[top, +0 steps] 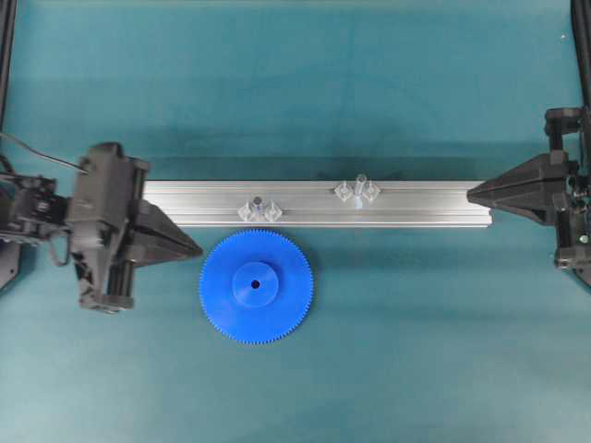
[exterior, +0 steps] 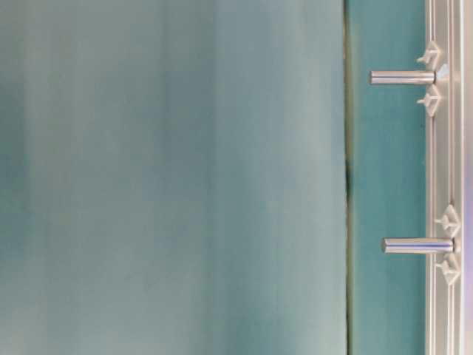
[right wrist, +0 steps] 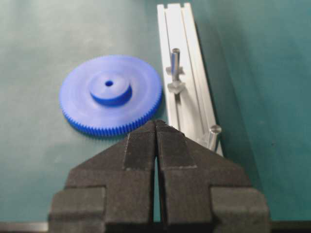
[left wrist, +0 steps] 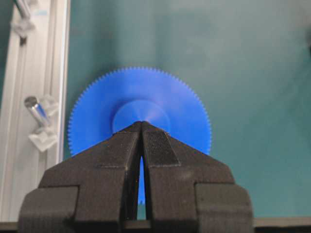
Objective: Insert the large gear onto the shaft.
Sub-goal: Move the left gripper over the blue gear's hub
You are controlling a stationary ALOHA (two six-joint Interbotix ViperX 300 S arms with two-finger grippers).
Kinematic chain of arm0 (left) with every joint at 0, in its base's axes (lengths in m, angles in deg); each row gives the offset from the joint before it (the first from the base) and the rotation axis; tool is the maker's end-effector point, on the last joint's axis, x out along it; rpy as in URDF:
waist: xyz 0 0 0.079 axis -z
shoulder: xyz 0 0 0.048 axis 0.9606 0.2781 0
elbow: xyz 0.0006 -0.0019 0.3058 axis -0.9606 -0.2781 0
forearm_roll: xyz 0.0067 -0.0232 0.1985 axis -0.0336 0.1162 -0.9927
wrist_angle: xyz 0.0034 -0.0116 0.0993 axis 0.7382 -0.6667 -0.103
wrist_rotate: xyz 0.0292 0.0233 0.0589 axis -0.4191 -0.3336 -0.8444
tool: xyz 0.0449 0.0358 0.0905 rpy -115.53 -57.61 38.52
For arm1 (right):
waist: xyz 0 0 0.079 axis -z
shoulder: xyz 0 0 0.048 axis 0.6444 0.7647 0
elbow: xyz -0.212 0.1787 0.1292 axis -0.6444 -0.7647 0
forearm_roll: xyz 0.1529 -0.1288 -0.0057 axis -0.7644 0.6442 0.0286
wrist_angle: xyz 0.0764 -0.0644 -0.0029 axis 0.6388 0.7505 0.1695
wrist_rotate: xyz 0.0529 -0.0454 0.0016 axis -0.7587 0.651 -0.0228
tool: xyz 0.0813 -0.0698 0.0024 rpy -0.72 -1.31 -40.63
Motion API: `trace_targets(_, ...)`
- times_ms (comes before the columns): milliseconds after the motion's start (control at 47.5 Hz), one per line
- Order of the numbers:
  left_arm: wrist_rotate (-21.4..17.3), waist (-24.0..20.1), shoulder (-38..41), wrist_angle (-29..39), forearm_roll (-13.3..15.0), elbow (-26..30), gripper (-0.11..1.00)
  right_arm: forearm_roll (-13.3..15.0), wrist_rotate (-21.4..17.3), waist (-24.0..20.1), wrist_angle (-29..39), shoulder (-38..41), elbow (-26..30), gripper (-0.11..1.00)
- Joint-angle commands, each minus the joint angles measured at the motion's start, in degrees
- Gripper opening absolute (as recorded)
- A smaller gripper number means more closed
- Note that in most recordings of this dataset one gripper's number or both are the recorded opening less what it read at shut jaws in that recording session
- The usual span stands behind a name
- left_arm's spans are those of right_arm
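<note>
Your large gear [top: 256,286] lies flat on the teal desk [top: 416,351], just beside the aluminium rail [top: 416,205] on its near side, hub up. The shaft [top: 359,187] stands upright on that rail, further along toward your right hand [top: 473,194]. Your left hand [top: 196,247] sits just beside the gear's rim. Both hands are pressed together, holding nothing.

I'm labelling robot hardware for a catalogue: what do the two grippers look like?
Both are matte black. The left gripper and right gripper each have two broad wedge-shaped fingers tapering to a point, with finely textured inner pads. Black cables trail from the left arm.
</note>
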Motion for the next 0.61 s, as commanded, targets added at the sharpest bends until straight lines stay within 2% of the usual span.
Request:
trace_targets(0, -0.09, 0.35, 1.14, 1.05, -0.18, 2.9, 0.01, -0.09, -0.44, 0.18, -0.26, 0.44, 1.49, 0.0)
trace_targets(294, -0.09, 0.44, 5.89, 5.36, -0.18, 7.03, 0.01, -0.09, -0.53, 0.18, 0.44, 0.53, 1.49, 0.0)
trace_targets(589, 0.0, 2.2, 10.37, 5.54, -0.09, 9.4, 0.01, -0.18, -0.53, 0.18, 0.97, 0.53, 1.49, 0.0)
